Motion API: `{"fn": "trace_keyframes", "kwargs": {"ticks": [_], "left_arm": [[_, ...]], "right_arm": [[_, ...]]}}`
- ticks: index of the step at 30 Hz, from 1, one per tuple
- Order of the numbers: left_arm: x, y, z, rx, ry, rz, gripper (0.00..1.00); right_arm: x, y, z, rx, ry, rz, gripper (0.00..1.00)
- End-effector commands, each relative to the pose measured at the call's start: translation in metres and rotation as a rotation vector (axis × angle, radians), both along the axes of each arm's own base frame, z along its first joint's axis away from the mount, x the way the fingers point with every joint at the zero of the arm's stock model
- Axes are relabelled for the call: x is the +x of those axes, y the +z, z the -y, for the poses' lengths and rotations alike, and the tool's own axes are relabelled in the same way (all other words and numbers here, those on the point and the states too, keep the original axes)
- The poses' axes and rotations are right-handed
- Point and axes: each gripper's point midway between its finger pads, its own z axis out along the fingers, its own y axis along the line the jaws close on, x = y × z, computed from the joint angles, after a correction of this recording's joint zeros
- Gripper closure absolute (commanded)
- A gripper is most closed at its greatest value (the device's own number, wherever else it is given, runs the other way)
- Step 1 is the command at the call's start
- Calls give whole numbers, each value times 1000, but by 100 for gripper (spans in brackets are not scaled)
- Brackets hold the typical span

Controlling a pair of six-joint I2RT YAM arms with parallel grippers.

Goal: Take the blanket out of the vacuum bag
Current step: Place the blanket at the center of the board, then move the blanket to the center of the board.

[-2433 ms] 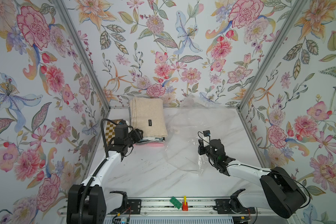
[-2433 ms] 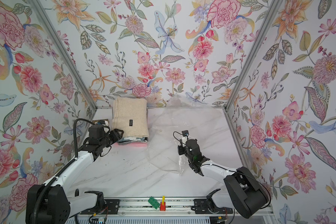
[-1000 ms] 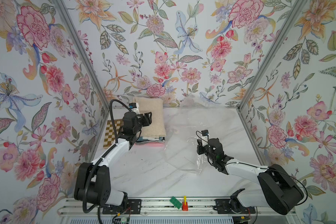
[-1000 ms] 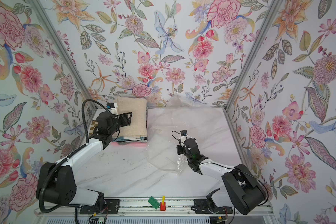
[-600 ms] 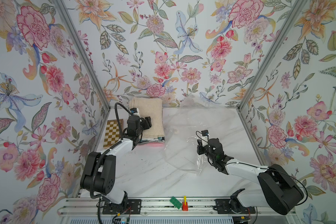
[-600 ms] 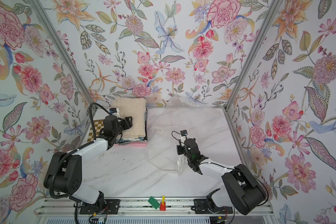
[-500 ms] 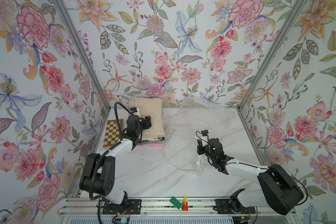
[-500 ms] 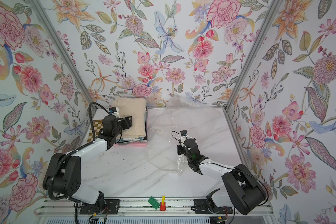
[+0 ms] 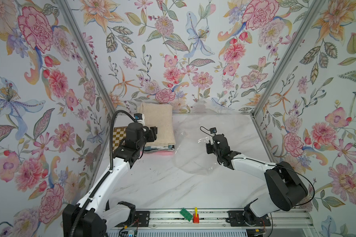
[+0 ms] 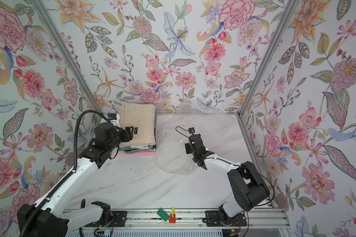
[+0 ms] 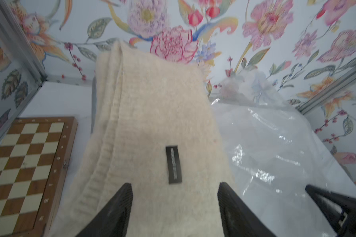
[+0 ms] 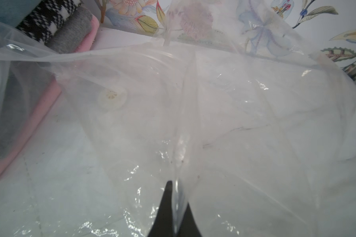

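Observation:
A folded cream blanket (image 9: 158,123) (image 10: 137,121) (image 11: 152,115) with a black label lies on top of a stack at the back left, outside the vacuum bag. My left gripper (image 9: 153,131) (image 10: 132,130) (image 11: 175,190) is open over the blanket's near end, one finger on each side of the label. The vacuum bag (image 9: 193,158) (image 10: 173,158) (image 12: 245,106) is clear crinkly film spread over the table's middle and back right. My right gripper (image 9: 209,146) (image 10: 187,148) (image 12: 176,190) is shut on a fold of that film and holds it a little above the table.
Under the cream blanket are more folded blankets (image 9: 160,148) (image 12: 70,34), houndstooth, grey and pink. A chessboard (image 9: 118,135) (image 11: 25,164) lies left of the stack against the wall. A green piece (image 9: 185,214) and a red piece (image 9: 195,218) sit on the front rail. Flowered walls enclose three sides.
My left gripper rose from the stack's front left corner to above the cream blanket, then drew back slightly toward its near end, still open. The right gripper has kept its hold on the film.

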Motion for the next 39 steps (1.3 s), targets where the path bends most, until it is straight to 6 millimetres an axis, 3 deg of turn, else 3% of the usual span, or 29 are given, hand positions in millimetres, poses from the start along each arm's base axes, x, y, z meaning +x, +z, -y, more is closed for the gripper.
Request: {"fn": "trace_keyframes", "kwargs": {"ticks": [1, 6, 15, 17, 21, 24, 28, 33, 37, 39], "left_arm": [[-53, -73, -13, 159, 8, -266, 36], [-58, -115, -9, 181, 6, -341, 34], [13, -144, -5, 260, 90, -282, 30], [29, -145, -5, 274, 118, -256, 30], [57, -150, -18, 290, 182, -229, 30], [72, -150, -27, 277, 198, -208, 30], [90, -156, -28, 255, 173, -203, 30], [106, -153, -19, 245, 141, -185, 30], [99, -131, -21, 232, 137, -141, 29], [84, -117, -20, 206, 117, -119, 27]], "right_arm": [[18, -16, 14, -147, -69, -58, 100], [43, -22, -1, -181, -41, -62, 100], [32, -7, -8, -130, 32, -37, 100], [26, 4, -7, -110, 44, -18, 85], [12, 30, 2, -78, 43, 31, 29], [1, 46, 13, -65, 27, 53, 10], [-21, 57, 28, -1, 2, 49, 1], [-53, 61, 51, 127, -45, 28, 1], [-69, 58, 68, 248, -48, -19, 1], [-74, 56, 71, 278, -37, -47, 1]]}}
